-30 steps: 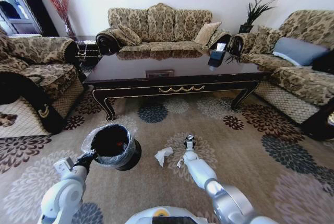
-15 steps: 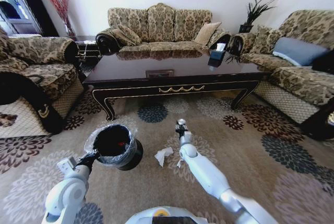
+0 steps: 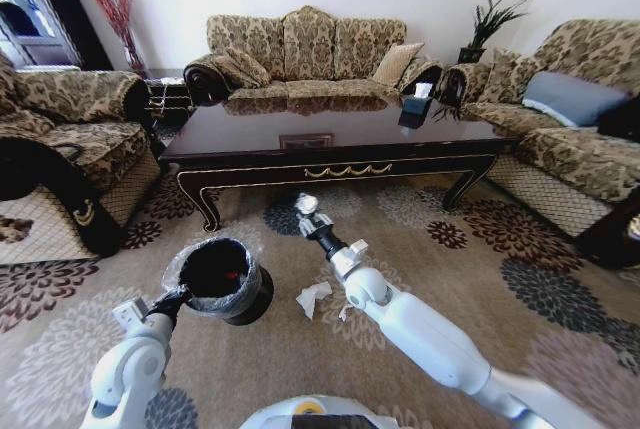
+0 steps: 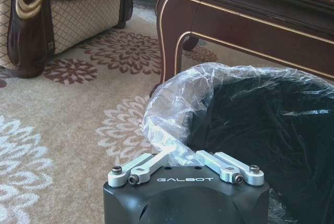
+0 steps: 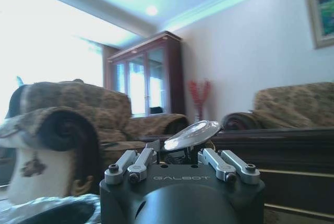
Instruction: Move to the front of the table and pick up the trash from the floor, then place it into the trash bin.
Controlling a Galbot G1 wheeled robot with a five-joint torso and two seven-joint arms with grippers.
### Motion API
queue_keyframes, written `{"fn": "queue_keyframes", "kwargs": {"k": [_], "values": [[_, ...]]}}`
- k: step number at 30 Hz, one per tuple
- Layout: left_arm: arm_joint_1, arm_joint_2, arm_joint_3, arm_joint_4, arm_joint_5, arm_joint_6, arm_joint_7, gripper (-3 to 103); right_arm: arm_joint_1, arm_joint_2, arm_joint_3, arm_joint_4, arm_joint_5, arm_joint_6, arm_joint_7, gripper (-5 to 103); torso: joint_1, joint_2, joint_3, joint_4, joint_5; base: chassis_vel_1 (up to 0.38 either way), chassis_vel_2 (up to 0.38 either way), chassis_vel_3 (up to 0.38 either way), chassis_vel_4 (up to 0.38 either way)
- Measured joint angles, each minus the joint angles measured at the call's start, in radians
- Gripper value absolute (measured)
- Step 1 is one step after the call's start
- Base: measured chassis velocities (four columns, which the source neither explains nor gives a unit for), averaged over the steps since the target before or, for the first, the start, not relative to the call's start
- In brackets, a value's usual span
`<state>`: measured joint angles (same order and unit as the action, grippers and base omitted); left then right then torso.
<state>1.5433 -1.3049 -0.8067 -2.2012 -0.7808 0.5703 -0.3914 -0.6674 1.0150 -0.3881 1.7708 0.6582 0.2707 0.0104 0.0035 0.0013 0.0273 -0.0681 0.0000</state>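
My right gripper hangs above the floor, in front of the table and to the right of the trash bin. It is shut on a small shiny round piece of trash, pinched at the right gripper. My left gripper is shut on the rim of the black bin, clamping the clear liner at the left gripper. A crumpled white tissue and a tiny white scrap lie on the carpet beside the bin.
Patterned sofas stand at the left, back and right. A tissue box sits on the table top. The table's curved leg is close behind the bin. Open carpet lies to the right.
My right arm has lifted from the carpet and swung forward and left, carrying the shiny piece toward the bin's side. The left gripper and bin have barely shifted.
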Motion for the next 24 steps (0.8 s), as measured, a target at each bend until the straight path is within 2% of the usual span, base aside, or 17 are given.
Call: {"fn": "queue_keyframes", "kwargs": {"k": [1,4,7,9,15,17,20,21,23,24], "values": [[0.0,0.0,0.0,0.0,0.0,0.0,0.0,3,0.0,0.0,0.0,0.0,0.0,0.0,0.0,29,0.0,0.0,0.0,0.0,0.0,0.0,0.0,0.0,0.0],[-0.001,0.001,0.001,0.006,0.0,-0.001,0.0,3,0.023,0.01,-0.075,-0.02,-0.052,0.04,-0.102,27,0.0,0.0,0.0,0.0,-0.0001,0.0,0.0,0.0,0.0],[-0.002,0.003,0.001,0.008,0.0,-0.001,0.0,3,0.033,0.022,-0.099,-0.034,-0.074,0.056,-0.139,27,0.0,0.0,0.0,0.0001,0.0001,0.0,0.0,0.0,0.0],[-0.008,0.009,0.002,0.011,0.0,-0.001,0.0,3,0.062,0.041,-0.159,-0.05,-0.113,0.079,-0.189,25,0.0,0.0,0.0,0.0001,0.0,0.0,0.0,0.0,0.0],[-0.01,0.012,0.003,0.016,0.0,-0.001,0.0,3,0.094,0.056,-0.218,-0.105,-0.186,0.125,-0.232,29,0.0,0.0,0.0,0.0001,-0.0001,0.0,0.0,0.0,0.0],[-0.01,0.009,0.003,0.019,0.0,-0.001,0.0,3,0.095,0.059,-0.228,-0.13,-0.208,0.147,-0.269,38,0.0,0.0,0.0,0.0,0.0,0.0,0.0,0.0,0.0],[-0.009,0.008,0.004,0.021,0.0,-0.001,0.001,3,0.091,0.06,-0.231,-0.134,-0.214,0.15,-0.277,44,0.0,0.0,0.0,-0.0001,-0.0001,0.0,0.0,0.0,0.0],[-0.009,0.008,0.005,0.024,0.001,-0.002,0.002,3,0.087,0.061,-0.235,-0.139,-0.225,0.154,-0.279,55,0.0,0.0,0.0,-0.0001,0.0,0.0,0.0,0.0,0.0],[-0.01,0.008,0.005,0.025,0.001,-0.002,0.001,3,0.086,0.063,-0.237,-0.144,-0.236,0.158,-0.279,55,0.0,0.0,0.0,-0.0001,-0.0001,0.0,0.0,0.0,0.0],[-0.011,0.008,0.006,0.026,0.001,-0.002,0.002,3,0.086,0.065,-0.238,-0.149,-0.245,0.163,-0.28,61,0.0,0.0,0.0,-0.0001,0.0,0.0,0.0,0.0,0.0]]}}
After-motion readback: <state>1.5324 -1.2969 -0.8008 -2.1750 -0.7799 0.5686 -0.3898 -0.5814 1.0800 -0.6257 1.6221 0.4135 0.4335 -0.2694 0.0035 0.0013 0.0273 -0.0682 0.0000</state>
